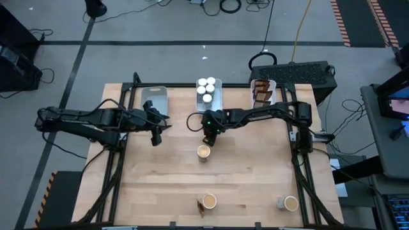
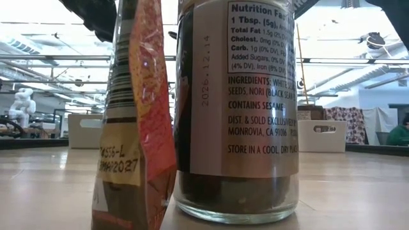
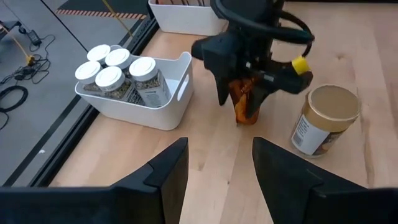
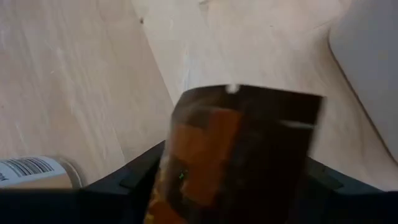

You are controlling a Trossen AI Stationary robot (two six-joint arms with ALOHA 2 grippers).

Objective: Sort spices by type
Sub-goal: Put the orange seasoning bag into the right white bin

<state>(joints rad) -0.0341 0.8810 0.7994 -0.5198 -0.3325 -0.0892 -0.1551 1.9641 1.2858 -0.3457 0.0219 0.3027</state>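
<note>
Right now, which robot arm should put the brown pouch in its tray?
The right arm. Its gripper is already shut on the brown pouch, and the tray of pouches sits on its side of the table. The left gripper is open, empty and farther from that tray.

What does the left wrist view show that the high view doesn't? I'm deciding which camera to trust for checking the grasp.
Only the left wrist view shows the grasp from the side: the right pincer shut on an orange-brown pouch, with the left pincer open in front.

Only the high view shows the grey tray and two far tubs.

Both show the white-capped jars in their white tray and the tan-topped tub beside the right pincer.
</note>
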